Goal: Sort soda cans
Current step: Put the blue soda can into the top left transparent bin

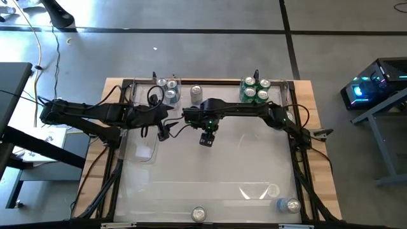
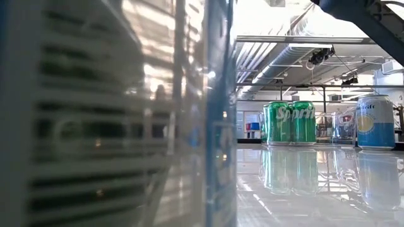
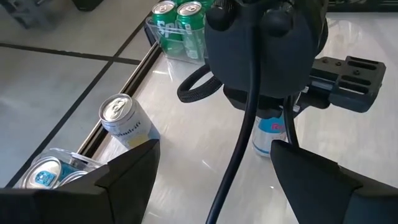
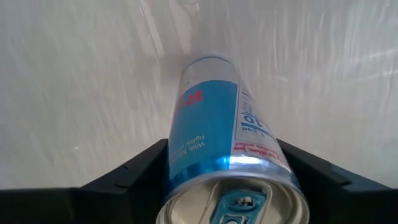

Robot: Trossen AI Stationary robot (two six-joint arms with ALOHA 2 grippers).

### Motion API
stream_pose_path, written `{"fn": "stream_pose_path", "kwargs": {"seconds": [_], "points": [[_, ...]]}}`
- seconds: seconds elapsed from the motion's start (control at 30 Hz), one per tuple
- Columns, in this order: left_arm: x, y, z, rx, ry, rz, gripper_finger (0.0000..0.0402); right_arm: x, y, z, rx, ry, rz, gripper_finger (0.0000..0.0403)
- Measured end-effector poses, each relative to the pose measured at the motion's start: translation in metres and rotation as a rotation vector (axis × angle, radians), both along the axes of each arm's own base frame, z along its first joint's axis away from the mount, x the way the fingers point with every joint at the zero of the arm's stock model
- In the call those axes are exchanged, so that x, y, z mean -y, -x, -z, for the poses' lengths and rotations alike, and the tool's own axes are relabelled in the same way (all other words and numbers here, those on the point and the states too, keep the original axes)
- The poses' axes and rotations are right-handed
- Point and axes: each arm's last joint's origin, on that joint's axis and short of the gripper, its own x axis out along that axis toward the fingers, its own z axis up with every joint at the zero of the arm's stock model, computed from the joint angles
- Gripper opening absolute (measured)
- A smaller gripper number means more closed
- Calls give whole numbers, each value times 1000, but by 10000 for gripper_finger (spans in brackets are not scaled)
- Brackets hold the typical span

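Observation:
My right gripper (image 1: pixel 206 137) reaches over the middle of the table, pointing down, shut on a blue soda can (image 4: pixel 208 118); the same can (image 3: pixel 270 134) shows under it in the left wrist view. My left gripper (image 1: pixel 164 131) hovers open just left of it, holding nothing. Green cans (image 1: pixel 255 90) stand in a clear tray at the back right. Blue and silver cans (image 1: pixel 166 89) stand in a tray at the back left. A single pale can (image 1: pixel 196 92) stands between the two trays. My right gripper has the blue can between its two fingers (image 4: pixel 130 177), one on each side of the can's wall just below the top rim (image 4: pixel 177 163). The fingers come from above, pointing down. The can is upright, its base (image 3: pixel 264 152) at the glossy tabletop.
Two more cans stand near the front edge (image 1: pixel 199 214) and front right (image 1: pixel 289 205). A clear tray (image 1: pixel 145 151) lies at the left. A dark frame rail (image 1: pixel 210 81) borders the table's far side. One can fills the left of the low view (image 2: pixel 113 113).

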Motion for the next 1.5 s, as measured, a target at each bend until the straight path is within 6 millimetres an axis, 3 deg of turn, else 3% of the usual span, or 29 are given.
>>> {"fn": "stream_pose_path", "kwargs": {"seconds": [0.37,0.67,0.87,1.27,1.5], "points": [[2,1,1,-11,5,4,305,0,-2,-1,36,7,-96,264],[11,2,1,-2,-2,17,305,-5,13,-39,110,48,-118,266],[17,3,1,6,-15,17,305,-17,14,-50,159,125,-165,266],[21,3,0,14,-17,15,305,-23,5,-3,157,103,-199,266],[21,3,0,16,-24,3,305,-27,3,7,195,-63,-264,267]]}}
